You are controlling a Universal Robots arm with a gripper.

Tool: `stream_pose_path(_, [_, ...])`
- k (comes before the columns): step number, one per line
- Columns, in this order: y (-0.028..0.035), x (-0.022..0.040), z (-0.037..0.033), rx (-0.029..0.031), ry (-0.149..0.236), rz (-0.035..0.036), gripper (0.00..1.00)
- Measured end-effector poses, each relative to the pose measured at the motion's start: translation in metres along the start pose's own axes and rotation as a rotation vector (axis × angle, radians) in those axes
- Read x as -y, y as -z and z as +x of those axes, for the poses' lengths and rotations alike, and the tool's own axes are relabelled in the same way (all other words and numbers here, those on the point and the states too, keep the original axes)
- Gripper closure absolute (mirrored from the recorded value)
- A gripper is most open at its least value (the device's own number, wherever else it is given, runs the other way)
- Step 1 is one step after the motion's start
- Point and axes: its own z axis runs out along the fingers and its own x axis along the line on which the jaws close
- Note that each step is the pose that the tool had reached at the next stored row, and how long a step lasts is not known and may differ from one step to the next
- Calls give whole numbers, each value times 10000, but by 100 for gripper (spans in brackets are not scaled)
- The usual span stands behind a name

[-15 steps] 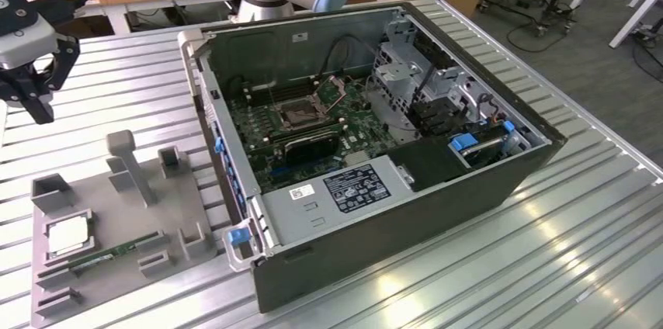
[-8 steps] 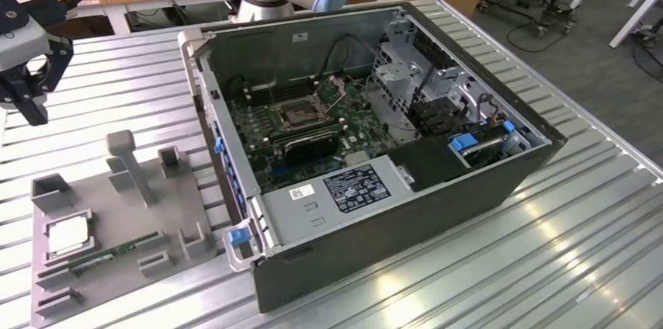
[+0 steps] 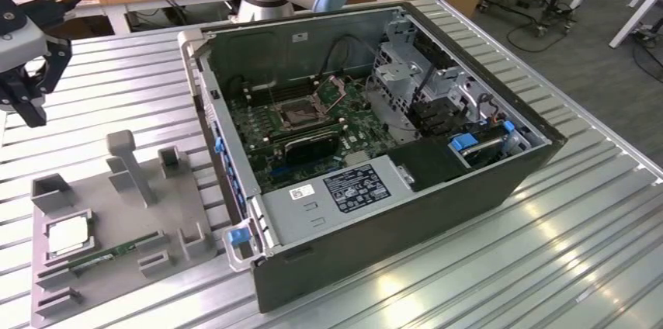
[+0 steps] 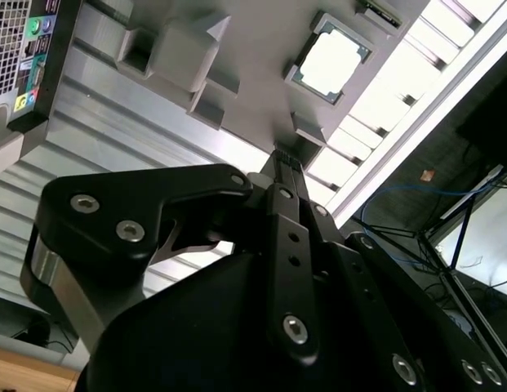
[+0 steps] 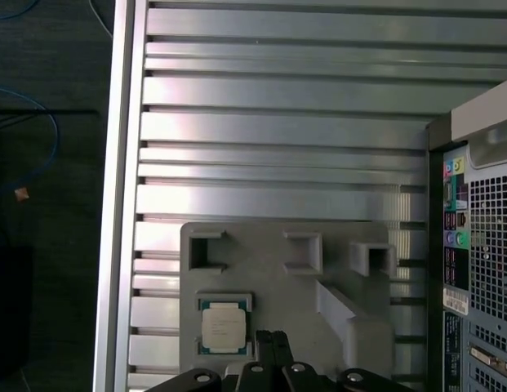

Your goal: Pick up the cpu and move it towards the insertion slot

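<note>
**Cpu in tray, gripper empty above it**

- Gripper (image 3: 29,108) hangs over the slatted metal table (image 3: 539,267), at the exterior view's left of the open computer case (image 3: 414,212).
- In the second wrist view the 2 fingers (image 4: 287,175) lie pressed together, with nothing between them. The first wrist view shows the same closed tips (image 5: 269,336).
- The cpu (image 3: 67,234) lies flat in a square recess of the grey fixture tray (image 3: 135,212), silver top up. The gripper is clear of it, above and apart.
- In both wrist views the chip (image 4: 331,63) (image 5: 223,328) sits near the closed fingertips, untouched.
- A green memory stick (image 3: 104,255) lies just beside the cpu on the same tray.
- The insertion slot (image 3: 297,109) is on the motherboard inside the case, well apart from the cpu. It has a dark centre and a metal frame.
</note>
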Motion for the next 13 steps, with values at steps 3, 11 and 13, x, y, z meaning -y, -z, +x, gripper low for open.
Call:
stream_pose_path(3, [1, 36, 24, 3, 0, 1, 89])
stream_pose_path(11, [-3, 95, 142, 18, 1, 1, 89])
stream_pose_path(13, [-6, 113, 174, 21, 3, 1, 89])
